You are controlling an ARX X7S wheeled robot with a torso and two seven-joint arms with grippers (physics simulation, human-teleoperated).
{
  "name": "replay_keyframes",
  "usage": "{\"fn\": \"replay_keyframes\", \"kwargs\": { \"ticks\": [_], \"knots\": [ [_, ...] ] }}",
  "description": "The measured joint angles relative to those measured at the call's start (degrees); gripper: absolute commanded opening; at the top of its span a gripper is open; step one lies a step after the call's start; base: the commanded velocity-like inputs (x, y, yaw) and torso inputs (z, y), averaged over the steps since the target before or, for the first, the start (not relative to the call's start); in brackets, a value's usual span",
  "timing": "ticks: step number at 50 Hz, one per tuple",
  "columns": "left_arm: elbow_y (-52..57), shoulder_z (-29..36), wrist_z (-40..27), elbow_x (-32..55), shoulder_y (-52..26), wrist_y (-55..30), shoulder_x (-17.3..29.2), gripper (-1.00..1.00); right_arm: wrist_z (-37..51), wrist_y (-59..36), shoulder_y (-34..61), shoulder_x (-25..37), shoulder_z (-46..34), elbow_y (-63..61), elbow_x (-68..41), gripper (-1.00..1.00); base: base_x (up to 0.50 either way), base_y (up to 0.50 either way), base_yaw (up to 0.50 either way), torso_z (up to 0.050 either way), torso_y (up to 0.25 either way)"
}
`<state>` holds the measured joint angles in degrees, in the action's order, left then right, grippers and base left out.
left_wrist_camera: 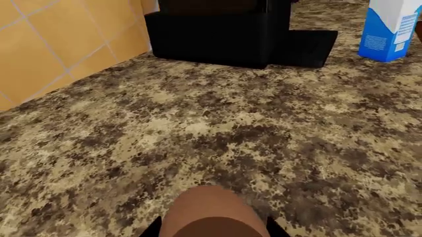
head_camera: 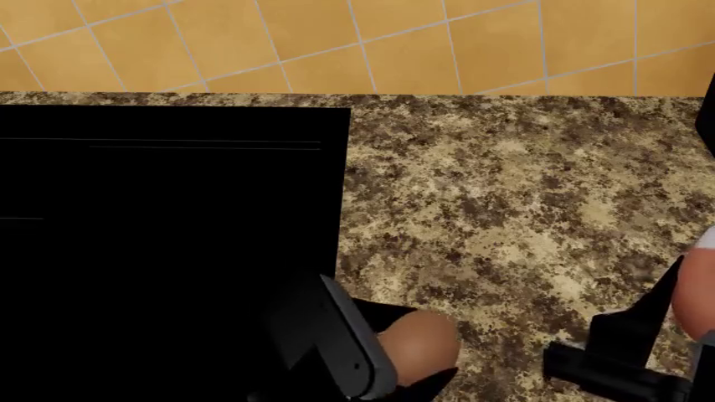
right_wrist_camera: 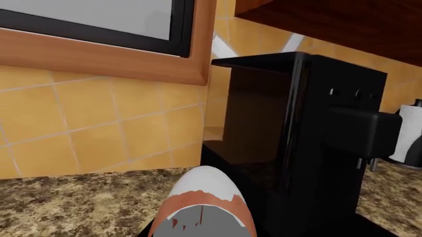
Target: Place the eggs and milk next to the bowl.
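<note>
A plain tan-brown egg (left_wrist_camera: 209,212) is held between the jaws of the left gripper (head_camera: 386,368), seen at the bottom centre of the left wrist picture and at the lower middle of the head picture. The reddish-brown egg with the white cap (right_wrist_camera: 204,207) is gripped by the right gripper (right_wrist_camera: 204,229) at the bottom centre of the right wrist picture; in the head picture about half of it is seen at the right edge. Both eggs are judged light, rigid but brittle, and smooth enough to slip; they are best taken across the broad middle with gentle pressure, and set down low so that rolling is limited. The milk carton (left_wrist_camera: 390,28) stands upright at the upper right of the left wrist picture, well apart from the held egg; it is judged light and slightly yielding, best clasped across its flat sides below the gable. The bowl is not shown in any picture. The speckled granite counter (head_camera: 525,209) is flat and hard, with open room at its right half in the head picture. A flat black surface, like a cooktop, takes up the left of that picture, and tan wall tiles (head_camera: 391,42) run behind.
</note>
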<state>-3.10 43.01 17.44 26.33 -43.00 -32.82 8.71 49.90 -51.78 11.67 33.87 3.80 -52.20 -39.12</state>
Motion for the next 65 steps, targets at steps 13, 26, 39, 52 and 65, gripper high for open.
{"fn": "replay_keyframes", "kwargs": {
  "ticks": [13, 26, 39, 52, 65],
  "knots": [
    [17.82, -9.32, -13.31, 1.69, 4.42, -1.8, 3.34, -1.0, -6.9, 10.46, -0.59, -0.75, -7.3, 5.14, 5.9, -1.0, 0.0, 0.0, 0.0, 0.0, 0.0],
    [31.04, -18.54, -26.06, -0.02, 9.99, -1.4, 6.69, -1.0, -14.33, 18.99, 2.0, -1.1, -13.8, 14.22, 10.58, -1.0, 0.0, 0.0, 0.0, 0.0, 0.0],
    [39.09, -24.44, -33.36, -1.87, 15.09, -2.08, 10.82, -1.0, -20.88, 24.32, 8.23, -2.92, -17.84, 23.54, 11.99, -1.0, 0.0, 0.0, 0.0, 0.0, 0.0],
    [43.02, -28.38, -36.39, -2.11, 18.23, -2.57, 13.88, -1.0, -23.46, 26.71, 13.08, -4.62, -20.5, 27.24, 13.5, -1.0, 0.0, 0.0, 0.0, 0.0, 0.0],
    [43.5, -29.58, -37.06, -1.97, 19.55, -1.59, 14.62, -1.0, -23.14, 26.04, 14.04, -4.68, -21.68, 25.68, 14.2, -1.0, -0.22, 0.04, 0.0, 0.0, 0.0]
  ]
}}
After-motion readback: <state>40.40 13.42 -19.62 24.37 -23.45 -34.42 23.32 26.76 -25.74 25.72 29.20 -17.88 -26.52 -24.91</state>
